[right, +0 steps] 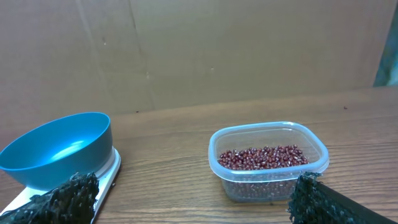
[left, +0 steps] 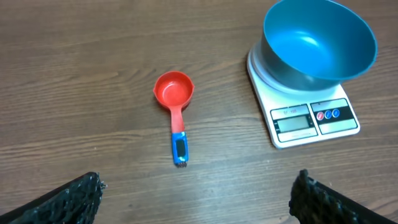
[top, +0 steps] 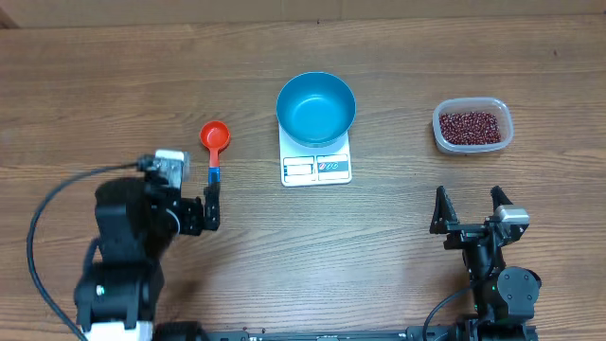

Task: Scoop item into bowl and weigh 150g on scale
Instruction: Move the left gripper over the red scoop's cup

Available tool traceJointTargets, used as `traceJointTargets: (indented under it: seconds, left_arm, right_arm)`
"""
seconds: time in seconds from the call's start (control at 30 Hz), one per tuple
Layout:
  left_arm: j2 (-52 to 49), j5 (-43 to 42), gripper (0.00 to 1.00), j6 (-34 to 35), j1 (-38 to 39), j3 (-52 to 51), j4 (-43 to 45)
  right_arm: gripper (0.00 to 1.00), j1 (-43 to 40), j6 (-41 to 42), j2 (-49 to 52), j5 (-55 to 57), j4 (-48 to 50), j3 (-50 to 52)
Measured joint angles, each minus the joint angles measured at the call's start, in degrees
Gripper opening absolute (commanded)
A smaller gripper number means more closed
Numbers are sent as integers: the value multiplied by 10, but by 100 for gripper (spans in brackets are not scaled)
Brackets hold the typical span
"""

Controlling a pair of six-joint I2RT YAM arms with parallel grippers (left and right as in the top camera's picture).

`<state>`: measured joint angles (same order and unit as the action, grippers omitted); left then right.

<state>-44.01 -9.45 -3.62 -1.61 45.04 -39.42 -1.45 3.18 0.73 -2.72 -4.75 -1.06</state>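
Plainly nothing is in hand yet: nearest the robot, the left gripper (left: pixel 198 186) hangs short of the scale (top: pixel 316 170) and to its left, fingers spread as wide as they go and empty. The right gripper (top: pixel 469 210) stands equally wide and empty, short of the scale on its right. Just beyond the left fingers lies the red scoop (left: pixel 176 115), left of the scale, with its blue-tipped handle pointing back at the robot and its cup away. The step, as I judge it, is to take up that scoop. That is best done by coming down over the blue end, closing across the handle's narrow width, and lifting with the cup level. The blue bowl (top: pixel 316 109) sits on the scale and looks empty. The beans (top: pixel 471 126) lie in a clear tub (top: pixel 507 140) well to the right of the scale, so a long carry across seems likely. On the scale's front strip are a grey display (left: pixel 292 123) and three small round buttons (left: pixel 328 114) — the fine print around them is too small to read, and no brand shows.
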Motion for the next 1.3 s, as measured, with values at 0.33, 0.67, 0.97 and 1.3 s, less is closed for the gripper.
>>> traceJointTargets:
  seconds: [0.33, 0.67, 0.97, 1.3]
  left_arm:
    - [-168, 0, 100, 0, 0, 160, -130]
    - [-263, 0, 100, -19, 0, 244, -206]
    - [-306, 0, 99, -39, -10, 260, -223]
    - [-364, 0, 100, -41, -32, 280, -229]
  right_arm:
    - [100, 0, 0, 0, 0, 0, 0]
    - [100, 0, 0, 0, 0, 0, 0]
    - [100, 0, 0, 0, 0, 0, 0]
    - [100, 0, 0, 0, 0, 0, 0]
